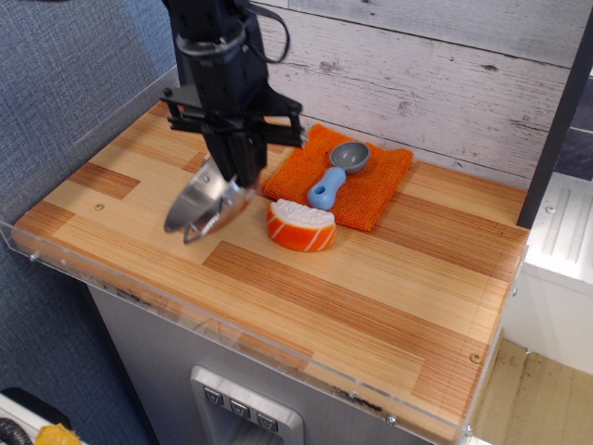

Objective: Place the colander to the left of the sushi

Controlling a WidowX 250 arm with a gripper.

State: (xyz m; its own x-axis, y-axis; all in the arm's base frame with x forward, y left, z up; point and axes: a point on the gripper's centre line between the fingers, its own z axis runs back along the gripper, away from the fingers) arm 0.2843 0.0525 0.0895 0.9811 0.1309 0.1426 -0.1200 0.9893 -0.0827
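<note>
On or above the wooden table (389,287) are one colander (202,206), one sushi (300,225), one scoop (335,172) (grey and blue) and one orange cloth (371,190).
</note>
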